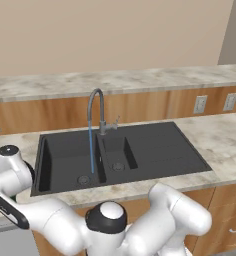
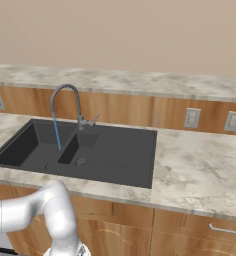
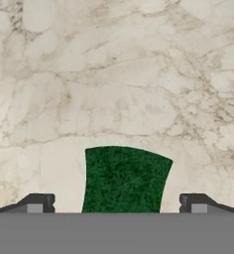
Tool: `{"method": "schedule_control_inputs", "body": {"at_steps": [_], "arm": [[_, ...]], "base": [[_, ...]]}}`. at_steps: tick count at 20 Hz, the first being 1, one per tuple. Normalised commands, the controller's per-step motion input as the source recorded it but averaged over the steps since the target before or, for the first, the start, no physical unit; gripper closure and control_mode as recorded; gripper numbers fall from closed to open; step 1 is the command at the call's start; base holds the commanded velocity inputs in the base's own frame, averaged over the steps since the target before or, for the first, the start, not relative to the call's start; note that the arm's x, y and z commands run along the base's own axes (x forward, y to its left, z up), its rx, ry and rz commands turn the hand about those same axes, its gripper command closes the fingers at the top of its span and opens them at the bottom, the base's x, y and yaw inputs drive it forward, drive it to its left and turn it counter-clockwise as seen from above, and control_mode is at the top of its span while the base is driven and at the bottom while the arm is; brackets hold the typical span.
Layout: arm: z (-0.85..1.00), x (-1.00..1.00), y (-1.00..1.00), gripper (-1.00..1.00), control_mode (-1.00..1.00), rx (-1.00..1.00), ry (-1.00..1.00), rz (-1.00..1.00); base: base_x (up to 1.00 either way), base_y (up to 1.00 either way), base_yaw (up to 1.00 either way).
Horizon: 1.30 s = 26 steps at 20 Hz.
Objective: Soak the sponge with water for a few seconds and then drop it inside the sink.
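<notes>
In the hand view the sponge (image 3: 125, 179) lies dark green side up on the marbled counter (image 3: 114, 74). My gripper (image 3: 118, 203) is open right over it, one fingertip on each side with a gap to the sponge's edges. The black sink (image 1: 165, 145) (image 2: 125, 150) sits in the counter, with a big basin, a small basin and a drainboard. A thin blue stream of water (image 1: 92, 150) (image 2: 56, 135) falls from the grey arched faucet (image 1: 96, 107) (image 2: 65, 95) into the big basin. My arm bends low toward the counter left of the sink.
Marbled counter (image 1: 220, 135) (image 2: 200, 165) runs to the right of the sink. A raised ledge with a wood front carries wall outlets (image 1: 200, 104) (image 2: 191, 118). Wooden cabinet fronts (image 2: 190, 230) lie below the counter edge.
</notes>
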Motion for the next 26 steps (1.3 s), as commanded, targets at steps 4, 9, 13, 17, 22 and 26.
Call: {"method": "schedule_control_inputs", "body": {"at_steps": [4, 9, 13, 17, 22, 26], "arm": [[-0.03, 0.13, 0.00, -1.00, -1.00, 0.00, 0.00, 0.00], [-0.07, 0.02, 0.01, -1.00, -1.00, 0.00, 0.00, 0.00], [-0.03, 0.00, 0.02, -1.00, -1.00, 0.00, 0.00, 0.00], [-0.09, 0.00, 0.00, -1.00, -1.00, 0.00, 0.00, 0.00], [-0.10, -0.01, 0.01, -1.00, -1.00, 0.00, 0.00, 0.00], [-0.11, -0.01, 0.04, -1.00, -1.00, 0.00, 0.00, 0.00]], "base": [[0.00, 0.00, 0.00], [0.00, 0.00, 0.00], [0.00, 0.00, 0.00], [0.00, 0.00, 0.00], [0.00, 0.00, 0.00], [0.00, 0.00, 0.00]]}}
